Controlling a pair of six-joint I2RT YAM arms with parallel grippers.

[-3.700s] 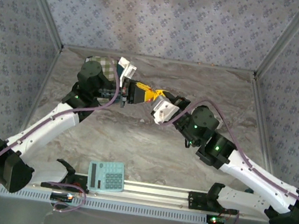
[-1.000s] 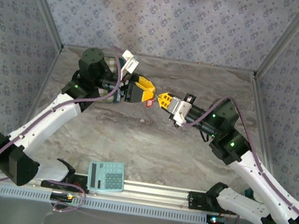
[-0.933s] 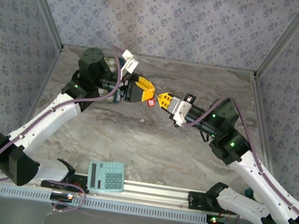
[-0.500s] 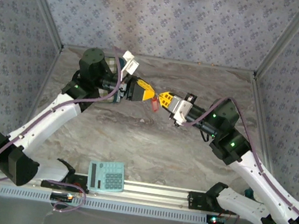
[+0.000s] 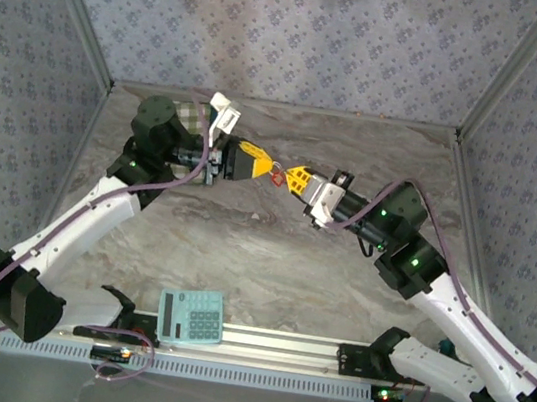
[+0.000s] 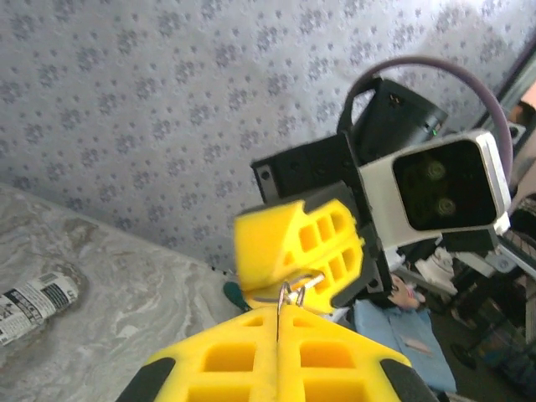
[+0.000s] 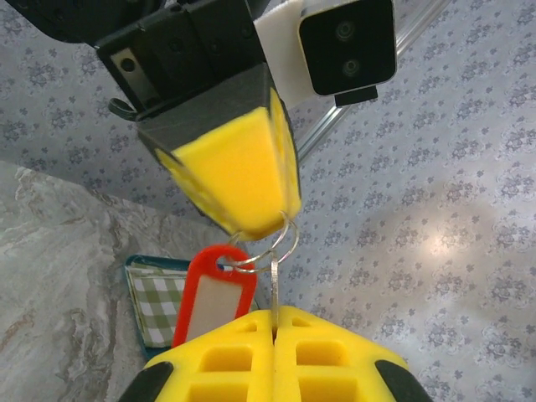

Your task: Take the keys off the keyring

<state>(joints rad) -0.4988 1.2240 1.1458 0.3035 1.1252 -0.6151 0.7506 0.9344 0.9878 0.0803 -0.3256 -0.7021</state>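
High over the far half of the worktop (image 5: 260,260), about midway between its left and right edges: left end effector (image 5: 267,169) and right end effector (image 5: 291,176) nose to nose, tips nearly touching; between them, clear of the surface, the keys (image 7: 218,295), a small red oblong tag with a pale window, any metal parts too fine to make out from above; hung from the keyring (image 7: 283,244), a thin wire loop caught at the very tip of the left end effector; left jaws pressed flat together, pinching that wire in the seam; right jaws likewise closed, seam shut on a thin straight length of metal running down from the loop, seemingly the ring edge-on, though hard to tell from a key blade; red tag dangling just beside the right end effector's yellow tip, clamped by neither; at the near edge, left of middle, a teal calculator (image 5: 191,315) lying flat; toward the far left corner, a checked cloth (image 5: 197,115), partly hidden; in the left wrist view, a labelled roll (image 6: 38,295) lying on its side on the marbled surface.
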